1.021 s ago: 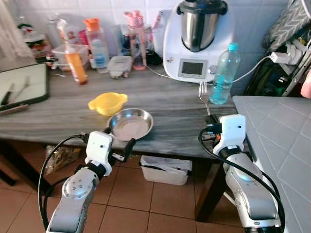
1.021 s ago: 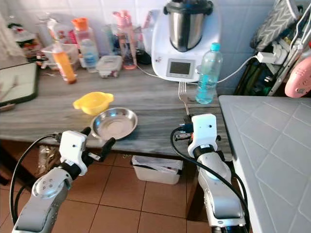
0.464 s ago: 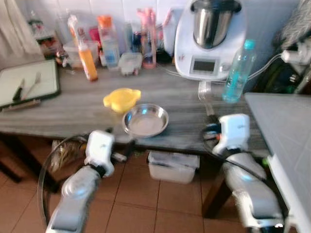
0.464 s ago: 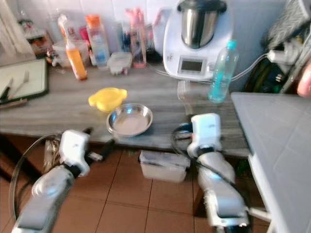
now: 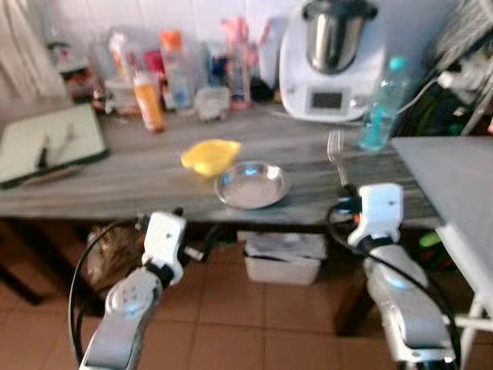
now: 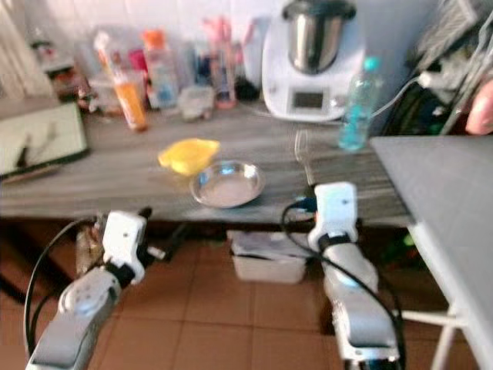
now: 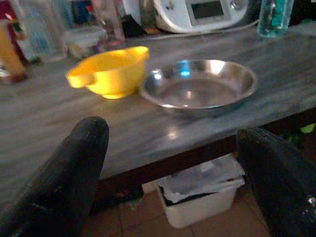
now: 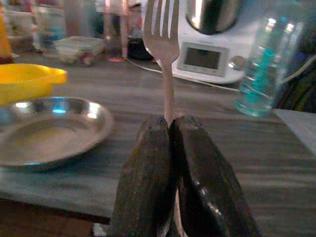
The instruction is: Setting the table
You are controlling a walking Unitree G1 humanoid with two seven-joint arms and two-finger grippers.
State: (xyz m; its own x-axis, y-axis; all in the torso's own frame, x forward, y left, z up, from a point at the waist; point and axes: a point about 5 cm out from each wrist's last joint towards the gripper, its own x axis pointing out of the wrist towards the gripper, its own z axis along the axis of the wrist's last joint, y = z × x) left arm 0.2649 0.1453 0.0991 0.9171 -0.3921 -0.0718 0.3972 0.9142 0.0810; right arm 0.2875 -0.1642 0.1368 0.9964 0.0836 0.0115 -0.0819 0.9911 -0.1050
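Right gripper (image 8: pixel 170 148) raised at the near edge of the grey wooden bench (image 5: pixel 115 173), fingers (image 8: pixel 148 177) pressed tight on the handle of a fork (image 8: pixel 162 44) standing tines-up. In the right wrist view, fork tines set against a white kitchen machine (image 8: pixel 217 44), with a blue-tinted water bottle (image 8: pixel 260 69) beside it. Left gripper (image 7: pixel 173 163) low in front of the bench edge, fingers (image 7: pixel 74 168) spread wide, holding nothing. Steel plate (image 7: pixel 200 89) near the bench's front edge, touching or just beside a yellow bowl (image 7: pixel 111 74). Visible from the head views: a board (image 5: pixel 46 142) at the bench's far left, bottles (image 5: pixel 150 100) along the wall, a white bin (image 5: pixel 281 258) on the tiled floor under the bench.
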